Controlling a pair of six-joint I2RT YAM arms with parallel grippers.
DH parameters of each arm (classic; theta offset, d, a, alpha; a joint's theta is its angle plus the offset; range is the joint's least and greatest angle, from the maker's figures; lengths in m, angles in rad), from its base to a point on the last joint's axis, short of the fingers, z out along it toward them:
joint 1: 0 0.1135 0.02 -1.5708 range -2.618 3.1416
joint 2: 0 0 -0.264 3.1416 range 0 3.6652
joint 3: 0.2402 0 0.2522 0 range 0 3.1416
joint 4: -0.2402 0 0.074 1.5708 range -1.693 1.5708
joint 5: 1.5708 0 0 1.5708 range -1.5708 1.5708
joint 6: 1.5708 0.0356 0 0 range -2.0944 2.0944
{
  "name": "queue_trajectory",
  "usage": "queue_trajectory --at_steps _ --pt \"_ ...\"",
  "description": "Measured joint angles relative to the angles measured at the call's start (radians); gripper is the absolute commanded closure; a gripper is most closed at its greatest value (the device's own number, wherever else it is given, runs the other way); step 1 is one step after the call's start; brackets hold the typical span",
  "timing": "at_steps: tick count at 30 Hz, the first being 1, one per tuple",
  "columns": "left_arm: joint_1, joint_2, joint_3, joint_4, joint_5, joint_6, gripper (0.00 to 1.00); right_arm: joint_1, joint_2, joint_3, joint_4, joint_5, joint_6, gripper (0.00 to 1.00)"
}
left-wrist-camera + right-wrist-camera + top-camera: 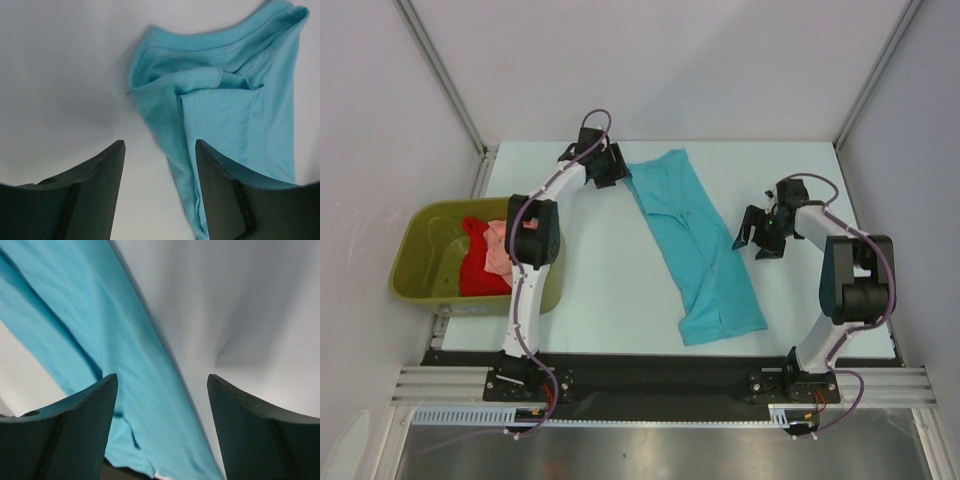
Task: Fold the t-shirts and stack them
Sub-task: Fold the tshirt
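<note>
The blue t-shirt (695, 245) lies long and crumpled from the far edge of the table (600, 290) toward the near edge, soft and floppy, so I would pinch its corners, and both arms' jaws are wide apart, holding nothing.

Left pincer (613, 168) and right pincer (751, 233) both hover low, jaws spread wide.

The top view looks steeply down from above and behind the near edge of the table (590, 290), taking in its whole surface, while each wrist view sits close over the tabletop, all three sharing the turquoise-blue t-shirt (705, 255).
</note>
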Motion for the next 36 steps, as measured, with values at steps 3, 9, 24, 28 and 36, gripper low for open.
queue_trajectory --at_steps 3,9,24,28,36 --pt "0.0 0.029 0.007 0.027 0.01 -0.048 0.4 -0.003 -0.105 -0.086 -0.034 -0.003 0.034 0.21" --pt "0.0 0.051 0.008 0.065 0.022 -0.139 0.44 -0.002 -0.219 -0.167 -0.106 0.011 0.085 0.25" --pt "0.013 0.152 0.054 0.218 0.116 -0.303 0.87 -0.037 -0.339 -0.335 -0.243 0.07 0.165 0.4" --pt "0.014 0.204 0.116 0.253 0.146 -0.329 0.95 -0.027 -0.336 -0.348 -0.257 0.08 0.176 0.41" --pt "0.016 0.254 0.195 0.341 0.179 -0.357 0.72 0.045 -0.327 -0.394 -0.245 0.079 0.222 0.43"
